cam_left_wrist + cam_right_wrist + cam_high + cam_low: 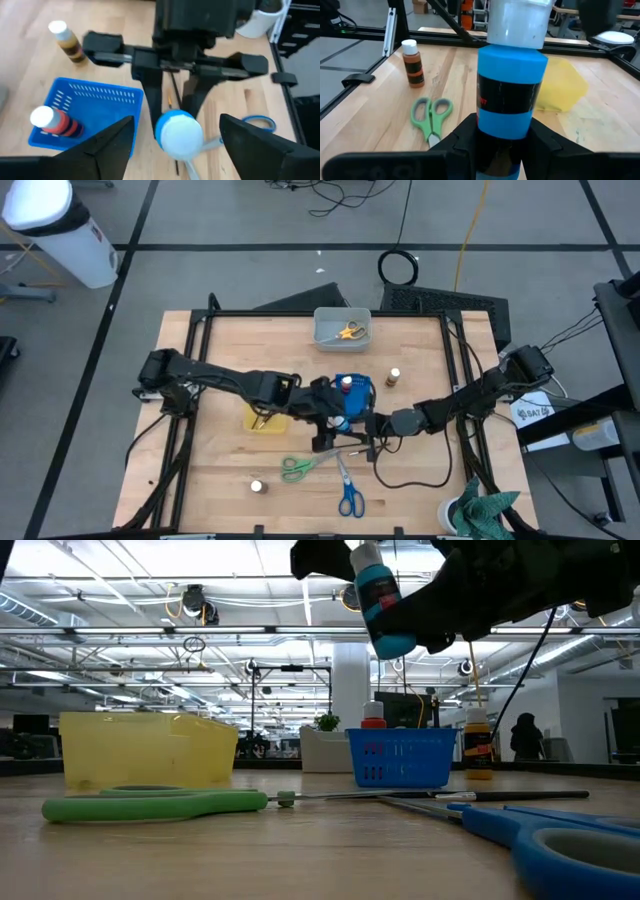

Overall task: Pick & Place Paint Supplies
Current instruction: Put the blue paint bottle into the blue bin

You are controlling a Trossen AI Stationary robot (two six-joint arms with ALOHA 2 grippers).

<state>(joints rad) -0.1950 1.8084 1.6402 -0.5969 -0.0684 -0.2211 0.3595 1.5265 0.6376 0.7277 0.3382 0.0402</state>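
A blue paint bottle (509, 95) with a white cap is lifted above the table's middle, near the blue basket (355, 391); the low view shows the blue bottle (382, 602) high and tilted. My right gripper (502, 132) is shut on it. My left gripper (176, 120) is open just above it, with one finger on either side of the white cap (180, 134), touching nothing. A red bottle (52, 121) stands in the basket. Brown bottles (393, 377) (257, 486) stand on the table. Green scissors (298, 467), blue scissors (350, 496) and a thin brush (480, 797) lie on the wood. My right gripper pinches the blue bottle's lower body (502, 131) between its two fingers (466, 137), coming from the table's right side. The bottle is lifted clear of the table, cap end up and somewhat tilted.
A grey bin (342, 328) with yellow scissors (350, 331) sits at the far edge. The yellow tray (265, 419) lies left of the basket, under my left arm. A cable (410, 480) loops on the table near the right arm. Cloth sits at the near right corner (485, 510).
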